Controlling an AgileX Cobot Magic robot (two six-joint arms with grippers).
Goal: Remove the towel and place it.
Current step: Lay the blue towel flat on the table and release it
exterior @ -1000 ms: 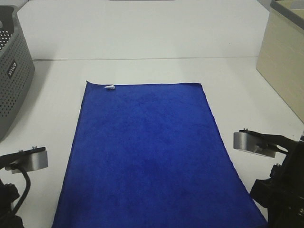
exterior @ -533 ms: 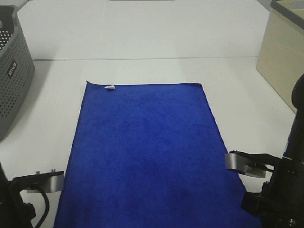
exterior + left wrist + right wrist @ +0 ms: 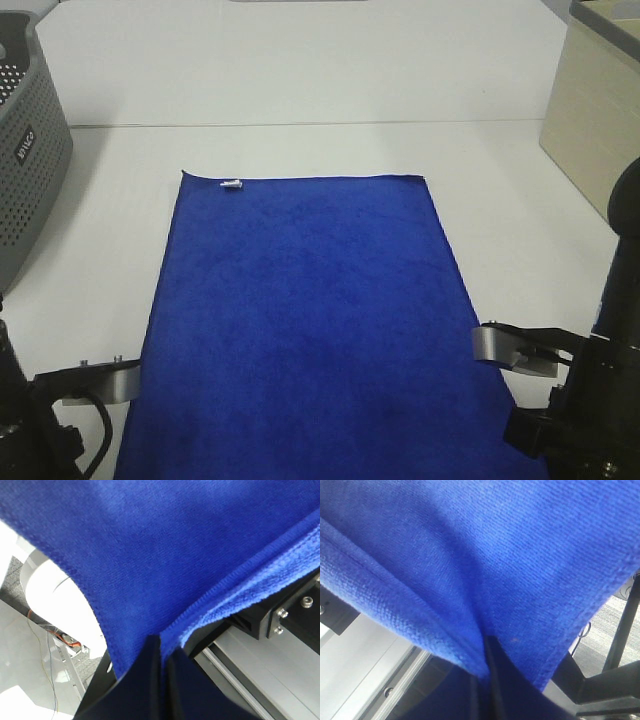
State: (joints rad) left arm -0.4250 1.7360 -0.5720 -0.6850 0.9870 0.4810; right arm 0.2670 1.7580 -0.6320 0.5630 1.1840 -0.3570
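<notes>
I've got the left claw (image 3: 161,652) and the right claw (image 3: 488,652) each clamped on the towel (image 3: 300,320), which lies flat mid-frame on the table (image 3: 300,80), gripped lower left and lower right, I judge for laying it down flat.

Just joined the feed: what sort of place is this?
Probably a lab workbench: bare white table, a blue towel spread flat, a grey basket and a wooden box at its edges.
</notes>
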